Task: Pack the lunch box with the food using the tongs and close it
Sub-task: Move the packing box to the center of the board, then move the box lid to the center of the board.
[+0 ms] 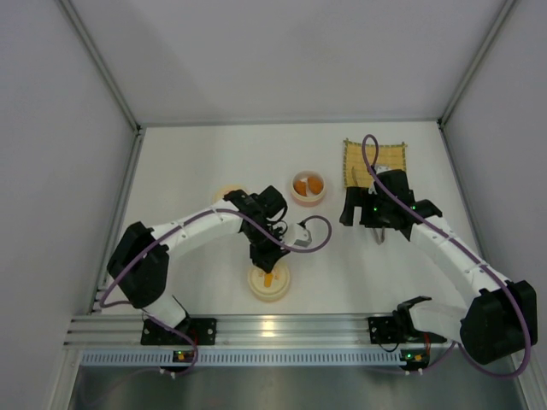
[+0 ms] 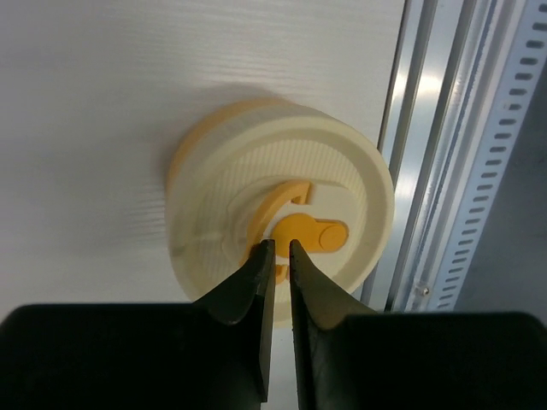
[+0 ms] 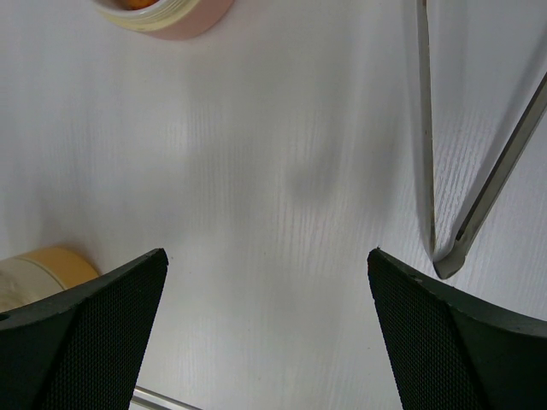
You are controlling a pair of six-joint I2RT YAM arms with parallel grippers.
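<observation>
A cream round lunch box top (image 2: 256, 184) with an orange-yellow centre handle (image 2: 303, 232) lies near the front rail over a yellow-edged base, and is also in the top view (image 1: 269, 286). My left gripper (image 2: 278, 245) (image 1: 267, 259) is over it, its jaws shut with nothing between them. A pink bowl (image 1: 308, 198) holds orange food lumps (image 1: 308, 184). A pale yellow bowl (image 1: 227, 193) peeks out behind the left arm. The silver tongs (image 3: 427, 128) lie on the table just right of my open right gripper (image 3: 267, 254) (image 1: 376, 220), which holds nothing.
A yellow woven mat (image 1: 385, 156) lies at the back right, partly under the right arm's cable. The aluminium rail (image 1: 273, 329) runs along the front edge close to the top. White walls enclose the table (image 1: 205, 162) on three sides.
</observation>
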